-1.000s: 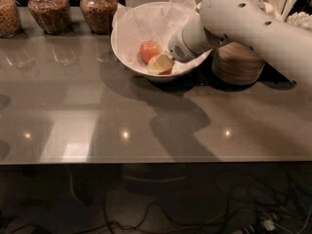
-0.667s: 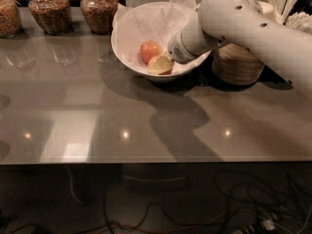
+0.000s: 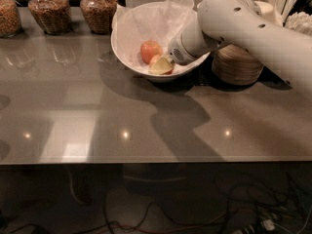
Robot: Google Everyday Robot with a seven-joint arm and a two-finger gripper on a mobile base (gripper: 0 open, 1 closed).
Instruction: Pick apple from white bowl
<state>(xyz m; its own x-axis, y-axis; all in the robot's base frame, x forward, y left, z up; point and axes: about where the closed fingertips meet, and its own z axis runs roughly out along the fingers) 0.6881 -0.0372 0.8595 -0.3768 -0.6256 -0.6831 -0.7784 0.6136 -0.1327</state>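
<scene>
Hand (image 3: 168, 61) is low in the bowl (image 3: 127, 57), just beside the apple (image 3: 150, 50). The arm (image 3: 243, 28) masks its tip; its grip, cannot tell.

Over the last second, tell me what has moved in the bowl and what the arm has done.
The arm has dipped slightly. The gripper stays low inside the white bowl, right at the paler apple, with the apple close beside it. Both fruits, the bowl, the jars and the stacked tan bowls are where they were.
</scene>
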